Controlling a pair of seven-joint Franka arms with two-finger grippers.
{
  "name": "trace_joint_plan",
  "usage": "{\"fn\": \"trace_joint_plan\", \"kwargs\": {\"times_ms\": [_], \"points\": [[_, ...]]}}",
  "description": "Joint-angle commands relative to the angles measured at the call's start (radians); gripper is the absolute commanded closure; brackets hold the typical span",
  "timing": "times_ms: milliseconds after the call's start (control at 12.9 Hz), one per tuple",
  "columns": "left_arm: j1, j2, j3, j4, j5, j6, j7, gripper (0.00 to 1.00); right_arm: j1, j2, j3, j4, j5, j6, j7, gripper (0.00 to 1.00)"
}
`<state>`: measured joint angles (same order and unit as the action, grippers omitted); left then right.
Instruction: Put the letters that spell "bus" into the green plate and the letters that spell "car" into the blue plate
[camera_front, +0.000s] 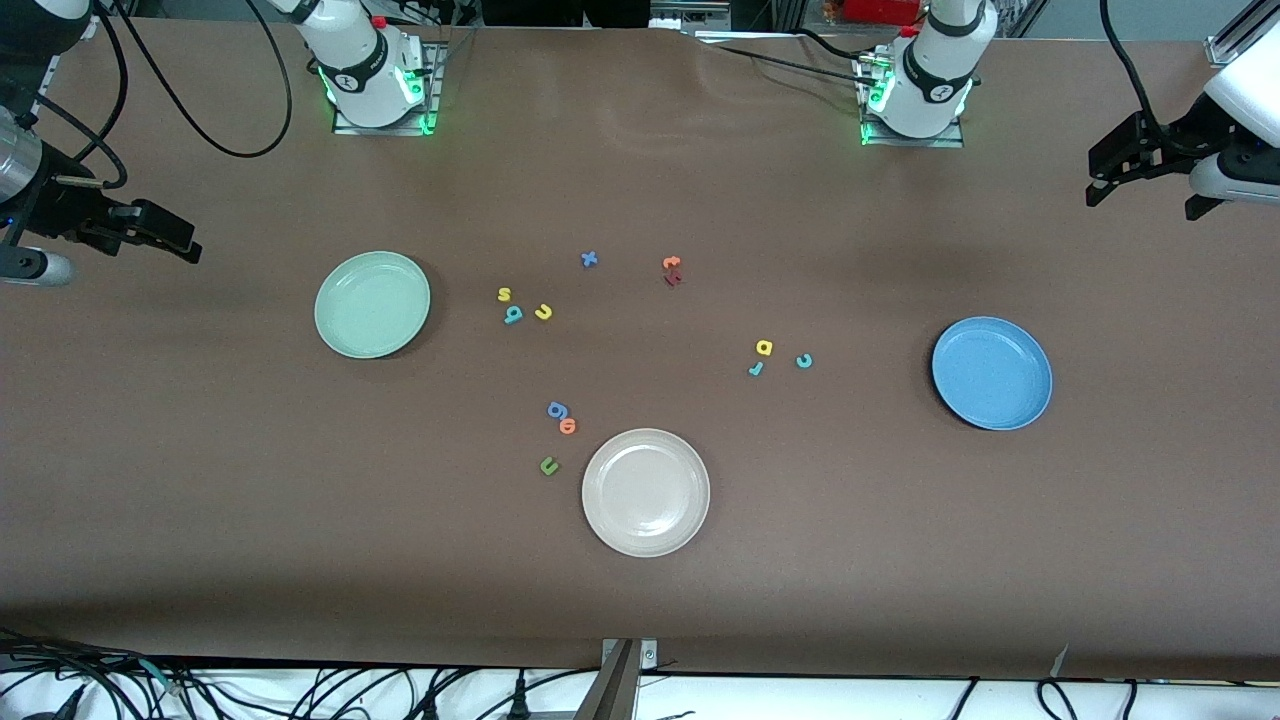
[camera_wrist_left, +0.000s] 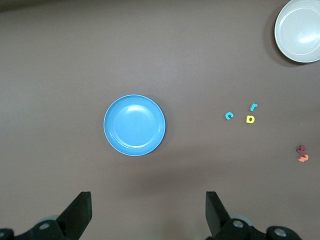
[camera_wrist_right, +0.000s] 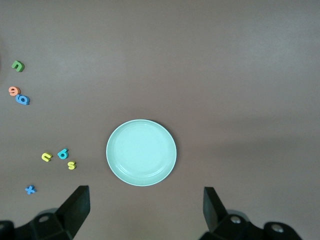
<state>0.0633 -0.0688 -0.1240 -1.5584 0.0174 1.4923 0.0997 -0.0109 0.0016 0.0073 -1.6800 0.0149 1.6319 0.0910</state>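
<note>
No letter is in a plate yet, so the job looks like it is just starting: the round pale green plate (camera_front: 372, 304) and the round blue plate (camera_front: 991, 372) are bare. The tiny foam yellow s (camera_front: 504, 294), teal b (camera_front: 513, 315) and yellow u (camera_front: 543, 312) lie just beside the green plate, and the teal c (camera_front: 804, 361), yellow a (camera_front: 764, 348) and thin teal r (camera_front: 756, 369) lie nearer the blue one. The right gripper (camera_front: 165, 236) and left gripper (camera_front: 1125, 170) both wait up high at the table's ends with jaws wide open and holding nothing, so I think one must next come down over one small letter and pinch it.

Left gripper (camera_front: 1140, 185) and right gripper (camera_front: 165, 240) aloft, fingers spread wide.
</note>
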Motion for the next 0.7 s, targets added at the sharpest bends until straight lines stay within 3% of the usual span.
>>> {"fn": "trace_joint_plan", "kwargs": {"times_ms": [0,467,622], "points": [[0.004,-0.005,-0.002,0.011,-0.002,-0.003,-0.006,0.00,-0.003,0.006,0.000,0.025,0.011,-0.021,-0.007,0.00],[0.004,-0.005,-0.003,0.011,-0.002,-0.003,-0.008,0.00,-0.003,0.005,0.003,0.017,0.011,-0.024,-0.007,0.00],[0.004,-0.005,-0.003,0.011,-0.002,-0.003,-0.006,0.00,0.000,0.006,0.035,0.019,0.004,-0.023,-0.008,0.00]]}}
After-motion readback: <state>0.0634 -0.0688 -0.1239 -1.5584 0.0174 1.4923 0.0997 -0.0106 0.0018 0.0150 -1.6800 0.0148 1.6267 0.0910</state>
